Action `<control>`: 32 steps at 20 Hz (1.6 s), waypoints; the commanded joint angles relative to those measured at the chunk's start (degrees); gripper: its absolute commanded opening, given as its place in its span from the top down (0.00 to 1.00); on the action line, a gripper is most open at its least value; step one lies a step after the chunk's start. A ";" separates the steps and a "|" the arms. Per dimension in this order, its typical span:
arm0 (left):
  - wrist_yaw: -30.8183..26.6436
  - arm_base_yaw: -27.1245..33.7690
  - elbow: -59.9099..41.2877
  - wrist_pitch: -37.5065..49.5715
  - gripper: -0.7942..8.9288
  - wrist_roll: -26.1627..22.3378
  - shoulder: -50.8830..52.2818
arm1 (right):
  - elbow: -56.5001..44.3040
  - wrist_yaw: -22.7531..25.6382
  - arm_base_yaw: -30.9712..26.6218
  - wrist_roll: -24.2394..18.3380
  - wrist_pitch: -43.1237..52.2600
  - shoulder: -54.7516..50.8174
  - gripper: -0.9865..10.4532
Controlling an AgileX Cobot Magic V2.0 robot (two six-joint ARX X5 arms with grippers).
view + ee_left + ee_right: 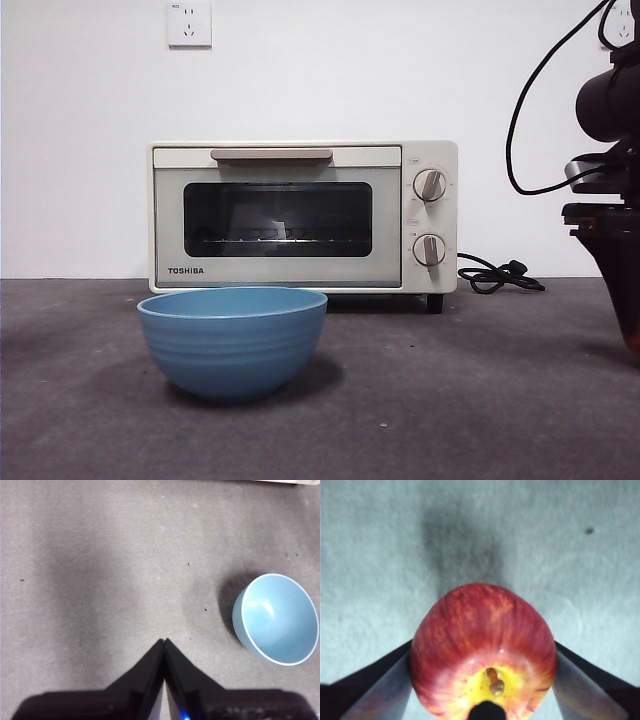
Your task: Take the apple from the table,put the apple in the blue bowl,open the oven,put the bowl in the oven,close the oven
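Observation:
The red apple with its yellow stem end fills the right wrist view, and my right gripper is shut on it, one jaw against each side, just over the dark grey table. In the front view that arm comes down at the right edge, with a sliver of the apple showing. The blue bowl stands empty in front of the oven, whose door is closed. My left gripper is shut and empty above the table, with the bowl off to one side.
The oven's black cord lies coiled on the table to the right of the oven. A wall socket sits high on the white wall behind. Bare table lies between the bowl and the right arm.

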State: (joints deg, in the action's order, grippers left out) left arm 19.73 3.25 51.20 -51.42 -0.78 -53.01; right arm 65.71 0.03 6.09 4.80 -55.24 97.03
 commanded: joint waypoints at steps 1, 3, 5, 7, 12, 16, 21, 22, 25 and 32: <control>0.17 0.09 0.02 0.11 0.92 -0.94 -0.04 | 1.66 -1.36 1.27 1.31 -2.19 -2.01 0.92; 0.17 0.09 0.00 0.17 0.92 -0.94 -0.04 | 3.65 -4.35 3.58 2.23 -3.21 -3.87 0.92; 0.17 0.09 0.00 0.39 0.92 -0.92 -0.15 | 6.29 -6.45 7.26 4.57 -3.21 -4.74 0.92; 0.17 0.09 0.00 0.46 0.92 -0.94 -0.37 | 9.14 -8.87 12.00 6.23 -3.02 -4.68 0.92; 0.17 0.09 0.00 1.40 0.92 -0.90 -0.85 | 13.77 -8.72 27.52 8.66 2.40 -4.35 0.92; 0.20 0.09 0.00 1.36 0.92 -0.90 -2.05 | 19.71 -7.69 35.58 9.22 2.91 -0.28 0.92; 0.20 0.09 0.00 1.33 0.92 -0.92 -3.04 | 26.34 -7.76 40.09 9.62 0.94 7.91 0.92; 0.20 0.09 0.00 1.33 0.92 -0.92 -3.06 | 27.21 -7.78 40.63 9.62 0.63 9.60 0.92; 0.17 0.09 0.00 1.36 0.92 -0.92 -3.06 | 28.57 -8.20 42.29 9.62 0.35 14.16 0.92; 0.17 0.09 0.00 1.36 0.92 -0.92 -3.06 | 28.57 -7.89 44.06 9.62 0.92 18.78 0.76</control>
State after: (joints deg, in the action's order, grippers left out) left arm 19.73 3.25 51.20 -50.43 -1.02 -55.92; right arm 94.06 -7.86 49.91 14.00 -54.57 115.33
